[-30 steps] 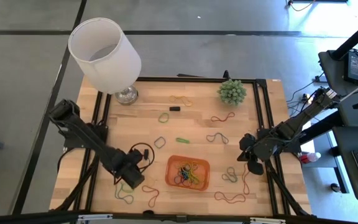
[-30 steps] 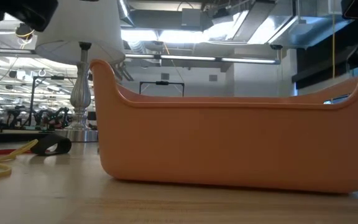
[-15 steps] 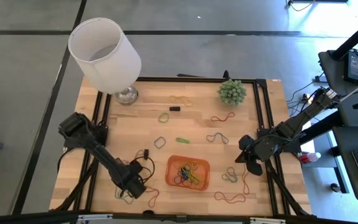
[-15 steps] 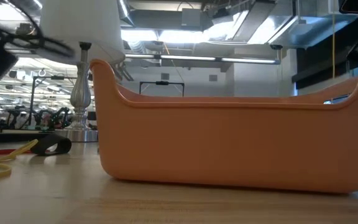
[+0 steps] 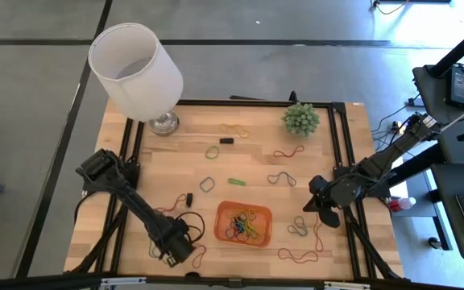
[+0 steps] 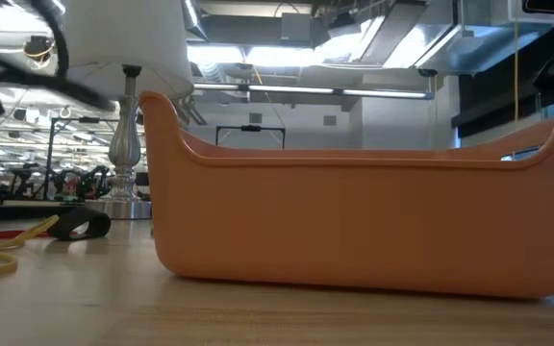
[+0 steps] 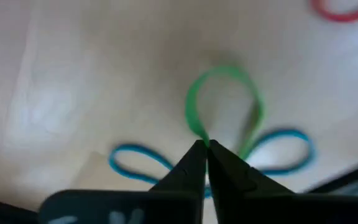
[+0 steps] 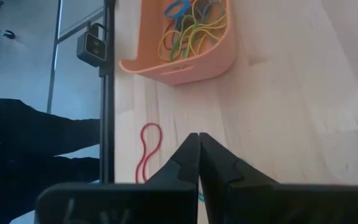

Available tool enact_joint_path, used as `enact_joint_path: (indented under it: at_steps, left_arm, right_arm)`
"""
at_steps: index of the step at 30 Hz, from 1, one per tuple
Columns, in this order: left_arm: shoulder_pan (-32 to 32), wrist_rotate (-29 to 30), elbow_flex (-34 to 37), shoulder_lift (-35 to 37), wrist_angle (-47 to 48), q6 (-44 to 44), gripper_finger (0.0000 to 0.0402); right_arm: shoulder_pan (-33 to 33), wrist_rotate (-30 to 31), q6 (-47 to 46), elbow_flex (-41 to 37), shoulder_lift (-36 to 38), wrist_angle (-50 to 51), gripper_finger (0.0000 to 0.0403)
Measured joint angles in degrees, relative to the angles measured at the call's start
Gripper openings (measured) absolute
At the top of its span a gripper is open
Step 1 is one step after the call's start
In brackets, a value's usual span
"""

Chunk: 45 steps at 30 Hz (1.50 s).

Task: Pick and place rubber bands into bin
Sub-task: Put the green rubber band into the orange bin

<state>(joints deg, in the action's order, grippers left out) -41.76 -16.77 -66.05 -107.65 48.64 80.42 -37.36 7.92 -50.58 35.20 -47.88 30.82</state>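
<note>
Rubber bands lie scattered across the table, many already in the bin (image 5: 243, 223) near its front edge. By the front-left corner, the left gripper (image 7: 204, 146) has its fingers pinched together on a green band (image 7: 224, 106) that crosses a blue band (image 7: 143, 163). That thin hold could slip as the band is lifted, or drag the blue one along; the right gripper (image 8: 198, 138), jaws together and empty, waits by the right edge.

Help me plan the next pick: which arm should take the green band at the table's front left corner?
Left. The left gripper is shut on the green rubber band there, while the right gripper sits to the right of the orange bin.
</note>
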Motion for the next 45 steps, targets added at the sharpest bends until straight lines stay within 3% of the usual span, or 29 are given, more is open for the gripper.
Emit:
enact_joint_path:
  at_steps: [6,12,17,24,29,34,41,45]
  left_arm:
    - [0.9,3.4,-6.2,0.8,4.2,-0.1,0.0003]
    - [2.9,12.5,-15.3,3.8,12.6,-6.2,0.0002]
    - [6.7,19.1,-24.2,5.2,20.4,-21.0,0.0002]
    - [16.8,23.6,-35.1,2.4,21.8,-46.3,0.0002]
    - [23.1,23.3,-42.0,-4.6,21.8,-63.8,0.0002]
    - [25.4,22.4,-49.4,-13.0,21.8,-77.8,0.0002]
    - [24.4,19.5,-51.9,-20.3,23.1,-86.5,0.0003]
    - [22.5,18.6,-52.0,-21.9,22.6,-85.8,0.0008]
  right_arm:
    - [0.0,0.1,-0.2,0.0,0.0,-0.3,0.0007]
    - [0.0,0.2,0.5,0.0,0.0,-0.2,0.0007]
    - [0.0,0.2,1.6,0.0,-0.1,-0.2,0.0007]
    - [0.0,0.2,1.6,0.1,-1.6,-0.3,0.0007]
    - [0.0,0.2,1.4,0.1,-3.7,-0.4,0.0007]
    - [0.0,0.2,1.3,0.1,-5.7,-0.4,0.0007]
    - [0.0,0.1,-0.4,0.1,-7.5,-0.5,0.0007]
    - [0.0,0.1,-0.3,0.1,-7.6,-0.6,0.0007]
